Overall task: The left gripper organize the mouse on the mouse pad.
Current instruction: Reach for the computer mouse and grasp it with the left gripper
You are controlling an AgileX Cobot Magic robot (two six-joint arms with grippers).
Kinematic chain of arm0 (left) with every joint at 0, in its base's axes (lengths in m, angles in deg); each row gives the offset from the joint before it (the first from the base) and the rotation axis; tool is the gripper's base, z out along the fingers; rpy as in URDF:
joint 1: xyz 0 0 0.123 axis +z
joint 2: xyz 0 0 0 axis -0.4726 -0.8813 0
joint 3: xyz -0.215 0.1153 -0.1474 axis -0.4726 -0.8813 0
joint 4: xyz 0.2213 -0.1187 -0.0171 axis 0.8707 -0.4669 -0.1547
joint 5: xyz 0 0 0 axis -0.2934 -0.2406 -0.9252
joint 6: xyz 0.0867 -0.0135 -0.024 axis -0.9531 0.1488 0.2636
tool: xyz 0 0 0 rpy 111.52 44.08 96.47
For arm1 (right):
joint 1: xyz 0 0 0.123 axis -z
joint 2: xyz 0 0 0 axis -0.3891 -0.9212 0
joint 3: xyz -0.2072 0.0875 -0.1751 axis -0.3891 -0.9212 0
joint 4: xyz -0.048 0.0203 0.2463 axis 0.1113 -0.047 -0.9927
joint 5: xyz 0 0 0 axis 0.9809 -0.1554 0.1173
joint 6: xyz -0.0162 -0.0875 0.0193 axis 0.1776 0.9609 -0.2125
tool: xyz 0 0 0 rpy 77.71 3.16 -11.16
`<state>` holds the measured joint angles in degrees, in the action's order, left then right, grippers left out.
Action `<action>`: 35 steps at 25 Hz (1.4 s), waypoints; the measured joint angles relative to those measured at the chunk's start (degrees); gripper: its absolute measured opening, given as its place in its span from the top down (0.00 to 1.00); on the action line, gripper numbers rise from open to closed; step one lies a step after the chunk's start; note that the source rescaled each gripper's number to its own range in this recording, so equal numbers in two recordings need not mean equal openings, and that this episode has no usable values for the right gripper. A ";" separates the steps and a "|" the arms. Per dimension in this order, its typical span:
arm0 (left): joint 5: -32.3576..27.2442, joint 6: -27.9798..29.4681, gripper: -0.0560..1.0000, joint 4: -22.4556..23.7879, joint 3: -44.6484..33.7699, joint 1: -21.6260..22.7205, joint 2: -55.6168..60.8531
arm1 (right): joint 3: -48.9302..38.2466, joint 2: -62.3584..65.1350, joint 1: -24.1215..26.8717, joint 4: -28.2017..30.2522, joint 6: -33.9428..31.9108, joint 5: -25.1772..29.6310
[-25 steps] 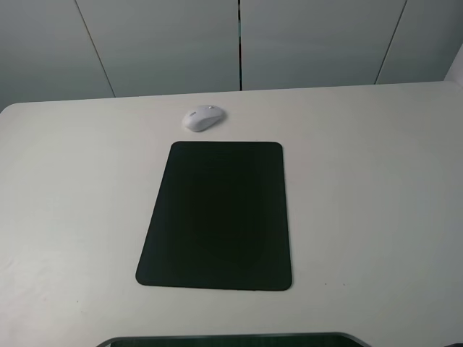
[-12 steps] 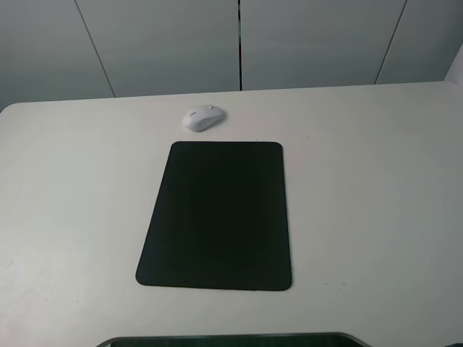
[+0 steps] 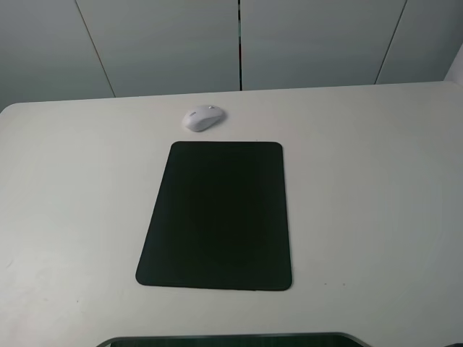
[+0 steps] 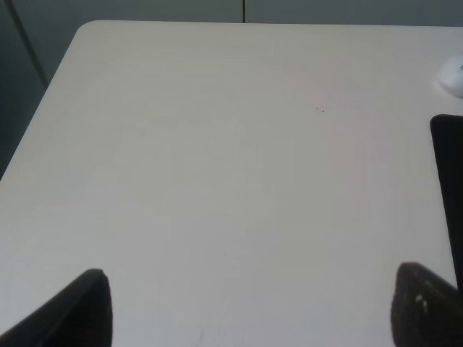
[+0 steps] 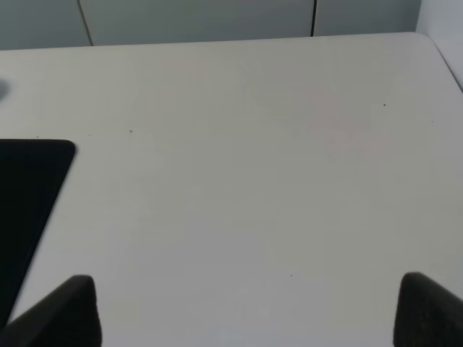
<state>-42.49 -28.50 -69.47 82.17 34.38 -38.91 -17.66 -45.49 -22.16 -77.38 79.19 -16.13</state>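
The white mouse lies on the pale table just beyond the far edge of the black mouse pad, off the pad. In the left wrist view the mouse peeks in at the frame's edge, with a strip of the mouse pad beside it. My left gripper stands open over bare table, its fingertips wide apart, far from the mouse. My right gripper is open too, with a corner of the mouse pad at its side. Neither arm shows in the exterior high view.
The pale table has rounded corners and ends at grey wall panels behind. A dark edge of the robot base shows at the near side.
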 joint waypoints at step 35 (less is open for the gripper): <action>-0.70 -4.56 0.04 4.98 12.31 0.00 -30.54 | 0.00 0.00 0.00 0.00 0.00 0.00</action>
<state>-43.19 -33.06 -64.50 94.49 34.38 -69.45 -17.66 -45.49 -22.16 -77.38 79.19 -16.13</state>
